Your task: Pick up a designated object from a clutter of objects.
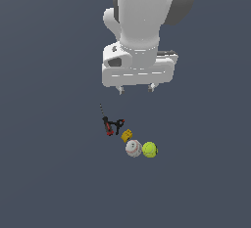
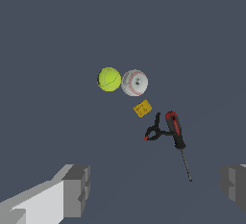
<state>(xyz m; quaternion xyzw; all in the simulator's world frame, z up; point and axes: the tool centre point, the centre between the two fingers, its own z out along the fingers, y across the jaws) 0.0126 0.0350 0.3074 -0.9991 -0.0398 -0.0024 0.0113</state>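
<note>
The yellow-green tennis ball (image 1: 150,149) lies on the dark floor at the exterior view's right end of the clutter, touching the white baseball (image 1: 133,148). It also shows in the wrist view (image 2: 109,79), beside the baseball (image 2: 134,82). A small yellow block (image 1: 126,135) and a black-and-red screwdriver with a small clamp (image 1: 109,123) lie close by. My gripper (image 1: 136,88) hangs high above the clutter, open and empty, its two fingers (image 2: 77,189) wide apart in the wrist view.
The yellow block (image 2: 142,108) and the screwdriver (image 2: 176,132) with the black clamp (image 2: 153,131) sit between the balls and my fingers in the wrist view. Plain dark grey floor (image 1: 49,173) lies all around.
</note>
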